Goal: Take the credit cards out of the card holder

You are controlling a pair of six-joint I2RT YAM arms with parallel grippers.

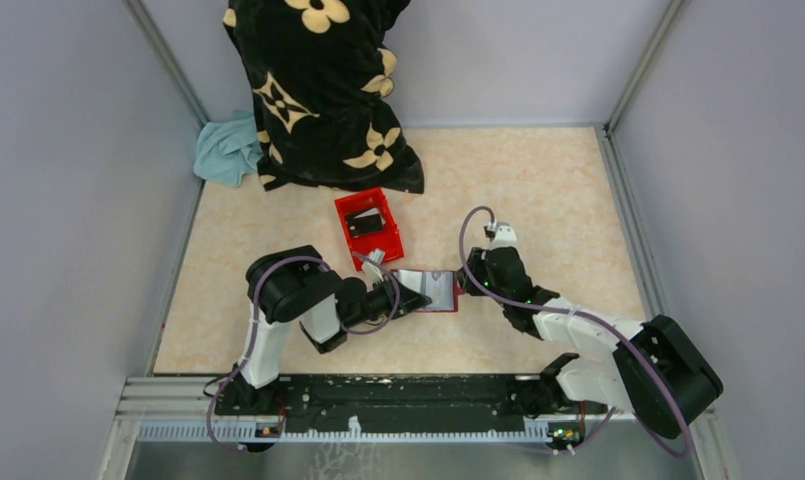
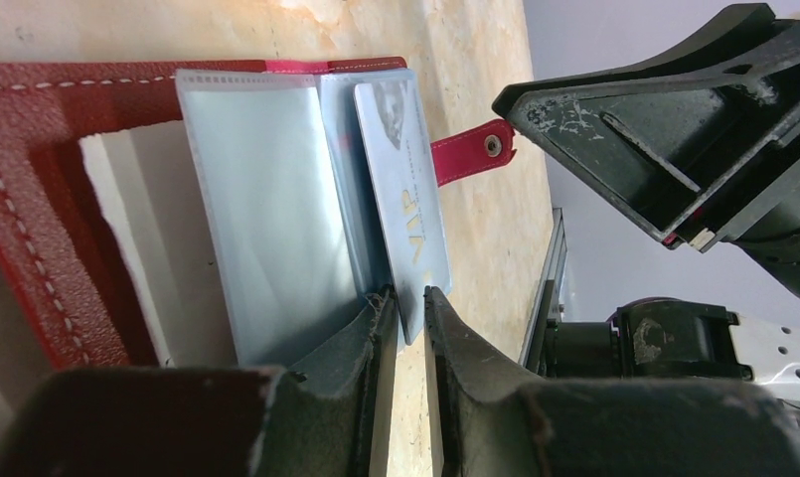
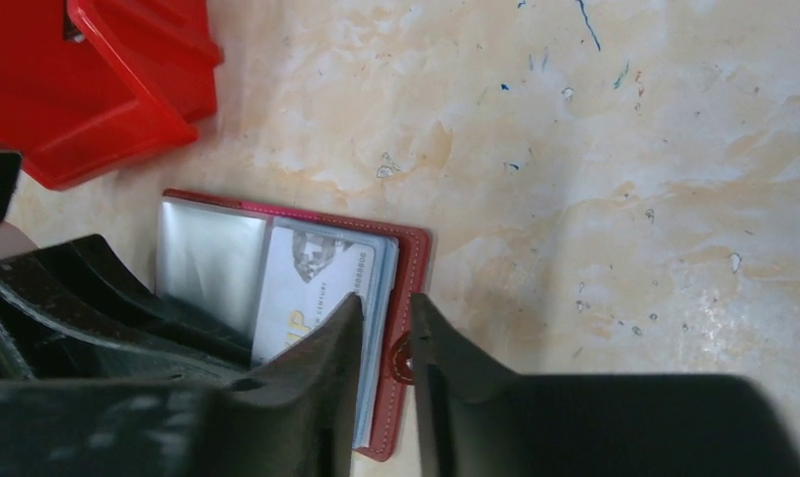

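The card holder (image 1: 440,290) lies open on the table between my two grippers, a dark red wallet (image 2: 38,199) with clear sleeves. A pale blue-grey credit card (image 2: 400,169) marked VIP sticks out of a sleeve. My left gripper (image 2: 407,298) comes in from the left (image 1: 408,296), its jaws narrowed on that card's corner. My right gripper (image 3: 388,303) hangs over the holder's right edge (image 3: 412,258), open, one finger above the card (image 3: 311,283) and the other above the red border by the snap. In the top view it sits at the holder's right end (image 1: 465,283).
A bright red plastic box (image 1: 368,227) stands just behind the holder, with a dark item inside. A black flower-patterned bag (image 1: 318,90) and a blue cloth (image 1: 226,150) sit at the back left. The holder's strap with its snap (image 2: 470,154) points toward the right arm.
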